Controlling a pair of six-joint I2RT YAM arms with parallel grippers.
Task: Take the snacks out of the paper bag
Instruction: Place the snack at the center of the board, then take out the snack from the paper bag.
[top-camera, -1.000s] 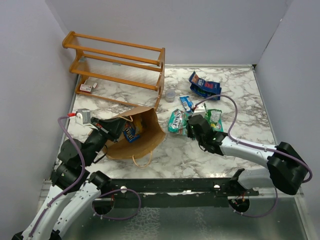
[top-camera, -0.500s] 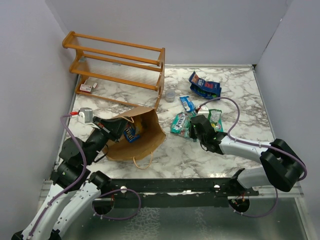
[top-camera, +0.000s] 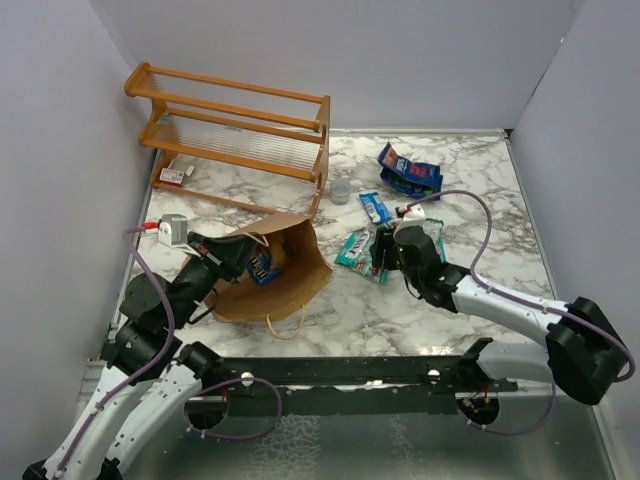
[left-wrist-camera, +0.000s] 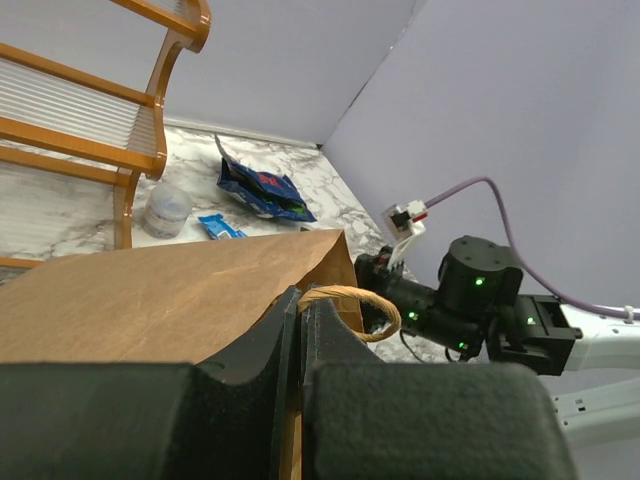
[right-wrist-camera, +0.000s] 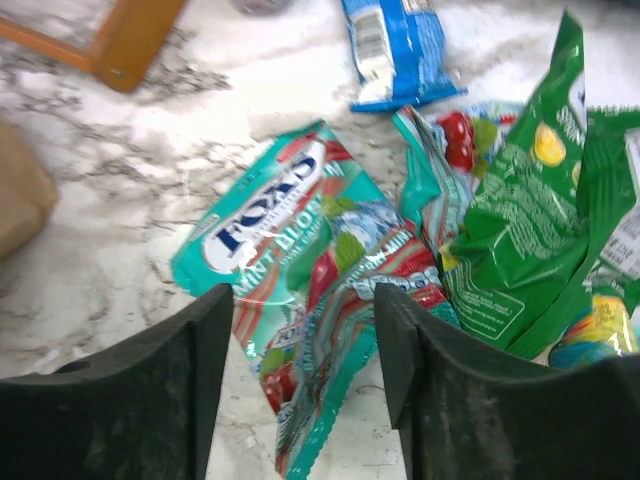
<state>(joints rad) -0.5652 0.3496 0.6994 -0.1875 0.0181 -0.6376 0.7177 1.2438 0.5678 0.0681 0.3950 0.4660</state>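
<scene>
- Marble table (top-camera: 492, 261), grey walls on three sides. Rack (top-camera: 235, 120) sits in the far-left corner.
- Bag (top-camera: 285, 275) is slumped near the left edge, mouth gaping up toward the top camera.
- Left gripper (left-wrist-camera: 300, 300) is clenched on the bag's rim, right beside a handle (left-wrist-camera: 345, 300). My read: it props the mouth open and anchors the bag for the other arm.
- One blue pack (top-camera: 262, 265) shows inside the bag, so the job isn't finished.
- Right gripper (right-wrist-camera: 305, 300) has its jaws apart, low over the mint pack (right-wrist-camera: 290, 230). That pack lies flat mid-table, nothing gripping it. Looks like a drop-off.
- Mint pack overlaps the green pack (right-wrist-camera: 530, 220), with a small blue pack (right-wrist-camera: 395, 50) just beyond them.
- Dark blue packs (top-camera: 408, 172) lie nearer the far edge.
- These snacks lie to the right of the bag, apart from its mouth. Probably a deliberate out-zone that keeps the reach path open.
- Cup (top-camera: 341, 190) stands by the rack's foot and isn't part of the task.
- Next, the right arm needs to go back down onto the mint pack.
- Risks: glossy film slips, and the rim folds shut if the left grip lets go.
</scene>
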